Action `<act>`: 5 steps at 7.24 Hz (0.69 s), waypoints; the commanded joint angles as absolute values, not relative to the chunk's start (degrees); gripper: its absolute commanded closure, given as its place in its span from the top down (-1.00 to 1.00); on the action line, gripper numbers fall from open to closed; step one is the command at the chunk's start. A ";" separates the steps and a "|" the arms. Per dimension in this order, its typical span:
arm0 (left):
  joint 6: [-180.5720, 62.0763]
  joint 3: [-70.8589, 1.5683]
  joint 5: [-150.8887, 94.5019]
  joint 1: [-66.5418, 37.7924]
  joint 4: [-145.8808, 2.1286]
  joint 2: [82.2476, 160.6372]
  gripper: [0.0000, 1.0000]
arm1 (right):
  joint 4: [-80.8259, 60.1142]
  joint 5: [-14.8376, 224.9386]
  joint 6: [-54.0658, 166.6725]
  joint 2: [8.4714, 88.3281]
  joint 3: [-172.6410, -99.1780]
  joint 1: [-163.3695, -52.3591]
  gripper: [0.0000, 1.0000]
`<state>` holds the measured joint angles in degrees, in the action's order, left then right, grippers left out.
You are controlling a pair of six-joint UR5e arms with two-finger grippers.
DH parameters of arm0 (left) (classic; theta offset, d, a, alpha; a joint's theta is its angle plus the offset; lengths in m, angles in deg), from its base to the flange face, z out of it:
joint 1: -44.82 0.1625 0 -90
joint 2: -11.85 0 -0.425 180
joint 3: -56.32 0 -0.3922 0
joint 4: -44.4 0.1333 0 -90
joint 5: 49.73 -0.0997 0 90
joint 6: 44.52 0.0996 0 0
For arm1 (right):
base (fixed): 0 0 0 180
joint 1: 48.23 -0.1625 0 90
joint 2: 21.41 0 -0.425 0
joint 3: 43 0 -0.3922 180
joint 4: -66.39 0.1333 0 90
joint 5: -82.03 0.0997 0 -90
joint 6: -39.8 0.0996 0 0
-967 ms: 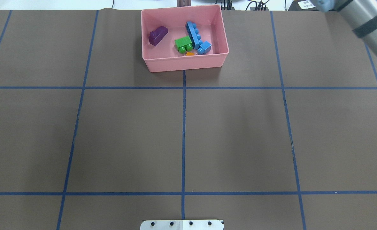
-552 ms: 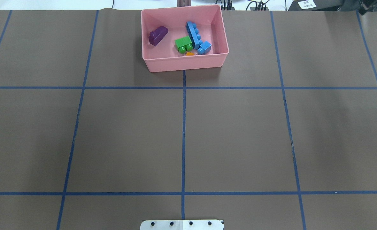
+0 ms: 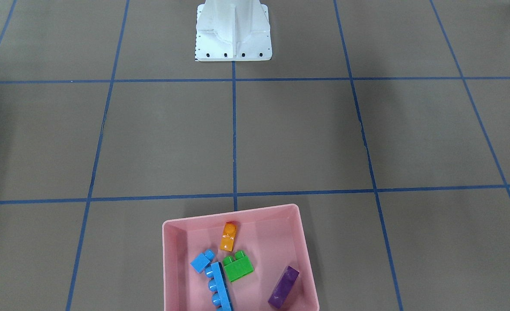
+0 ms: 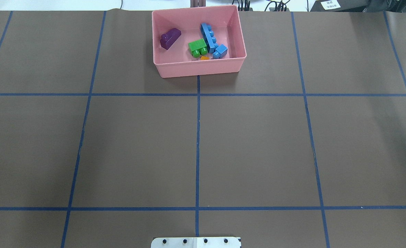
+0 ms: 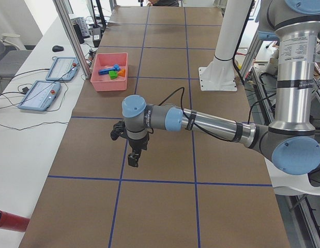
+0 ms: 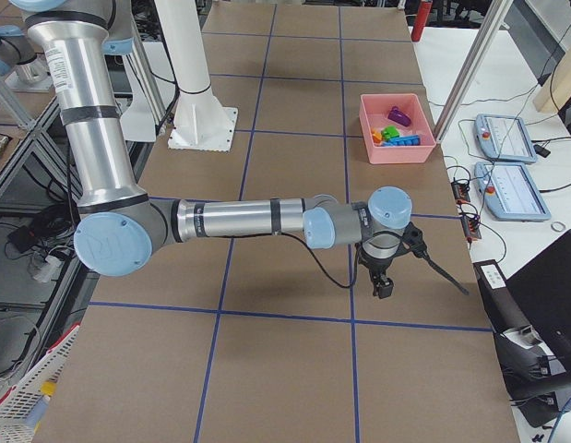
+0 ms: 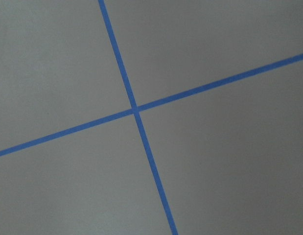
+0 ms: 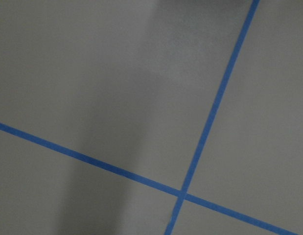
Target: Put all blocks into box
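Note:
The pink box stands at the table's far middle and holds all five blocks: purple sloped, long blue, green, small blue and orange. The front-facing view shows the box with orange, small blue, long blue, green and purple. My left gripper hangs over the table's left end, far from the box. My right gripper hangs over the right end. I cannot tell whether either is open or shut.
The white robot base stands at the near middle edge, also seen in the overhead view. Blue tape lines grid the brown table. Two tablets lie on the side bench beyond the box. Both wrist views show only table and tape.
The right arm showed at the overhead view's top right corner a second ago and has since moved out of that view. The box and blocks have not moved.

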<state>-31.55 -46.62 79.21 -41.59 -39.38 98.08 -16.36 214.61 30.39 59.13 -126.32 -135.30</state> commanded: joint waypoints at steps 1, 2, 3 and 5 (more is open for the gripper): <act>-31.24 -44.85 84.62 -42.72 -39.44 96.76 1.00 | -14.99 216.73 30.93 65.92 -126.85 -139.88 1.00; -31.68 -44.84 84.92 -42.72 -39.36 96.58 1.00 | -15.00 221.20 31.01 67.87 -127.29 -140.51 1.00; -32.03 -44.84 84.75 -42.81 -39.36 96.92 1.00 | -15.17 221.86 31.01 69.54 -127.99 -143.74 1.00; -32.12 -44.49 84.57 -42.72 -39.27 97.80 1.00 | -15.35 221.34 31.10 76.13 -134.38 -143.77 1.00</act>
<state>-32.04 -44.70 84.57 -42.76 -39.34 97.33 -15.19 221.24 31.03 72.45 -130.85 -143.30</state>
